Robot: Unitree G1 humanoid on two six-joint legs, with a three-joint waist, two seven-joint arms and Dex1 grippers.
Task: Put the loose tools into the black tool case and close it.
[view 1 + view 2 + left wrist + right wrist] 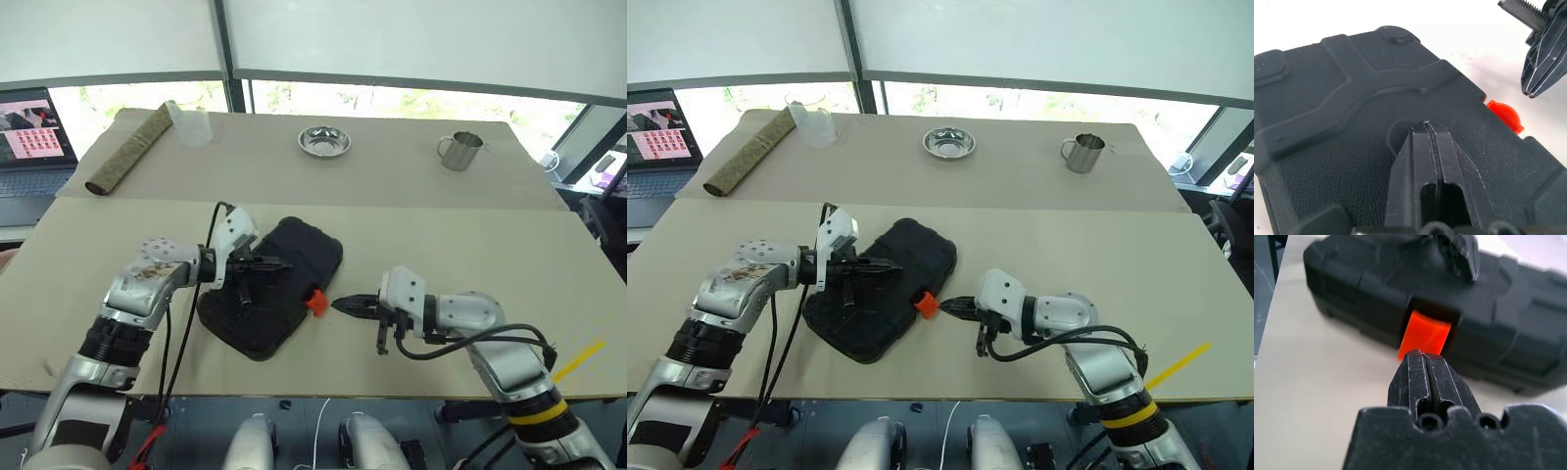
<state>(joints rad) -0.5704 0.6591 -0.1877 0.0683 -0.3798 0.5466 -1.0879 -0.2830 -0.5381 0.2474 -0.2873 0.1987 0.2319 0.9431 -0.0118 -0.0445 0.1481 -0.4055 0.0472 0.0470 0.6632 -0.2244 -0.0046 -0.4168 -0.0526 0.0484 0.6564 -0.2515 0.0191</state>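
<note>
The black tool case (309, 257) lies on the table with its lid down, textured outside up. Its orange latch (314, 302) sticks out from the side edge facing my right arm. My left gripper (277, 264) is shut, its tip just over the middle of the lid (1342, 122); whether it touches I cannot tell. My right gripper (338, 305) is shut and empty, pointing at the latch (1426, 333) from close by, with its tip right in front of it. The loose tools are out of view.
At the back of the table stand a steel bowl (324, 141), a steel mug (460, 150), a clear cup (193, 125) and a rolled mat (127, 147). A laptop (34, 137) sits off the far left.
</note>
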